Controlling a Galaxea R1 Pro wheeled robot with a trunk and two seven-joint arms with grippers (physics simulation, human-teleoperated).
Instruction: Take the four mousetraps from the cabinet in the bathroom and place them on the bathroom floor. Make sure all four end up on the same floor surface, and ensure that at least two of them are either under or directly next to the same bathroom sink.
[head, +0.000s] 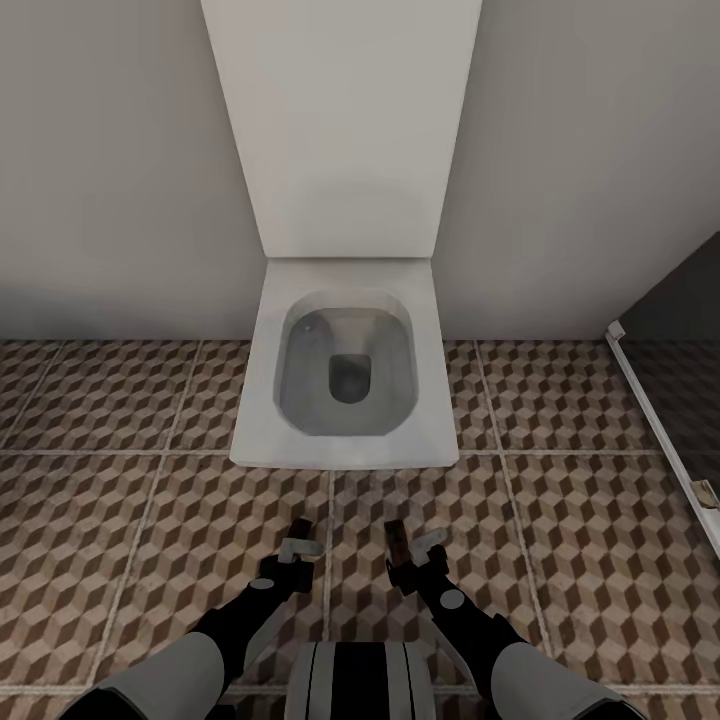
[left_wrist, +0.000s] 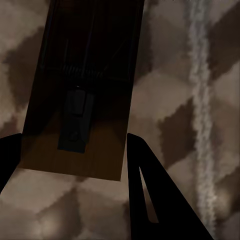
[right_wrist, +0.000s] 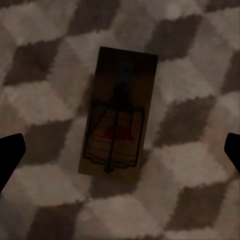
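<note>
Left gripper (head: 297, 541): low over bathroom floor (head: 120, 520), fingers (left_wrist: 150, 200) set apart on either side of one mousetrap (left_wrist: 80, 100); contact with the board couldn't be told. Trap seen close in left wrist view, brown board w/ dark wire parts.

Right gripper (head: 412, 548): spread wide, holding nothing, fingertips (right_wrist: 10, 150) at far edges of right wrist view. Second mousetrap (right_wrist: 119, 112) lay flat on cube-pattern tile between them (reddish spot under wire bar), well clear of both fingers.

Beyond grippers: white toilet (head: 345, 370), bowl open, against pale wall (head: 110, 160). Dark glass panel w/ white frame (head: 660, 410) at right.
</note>
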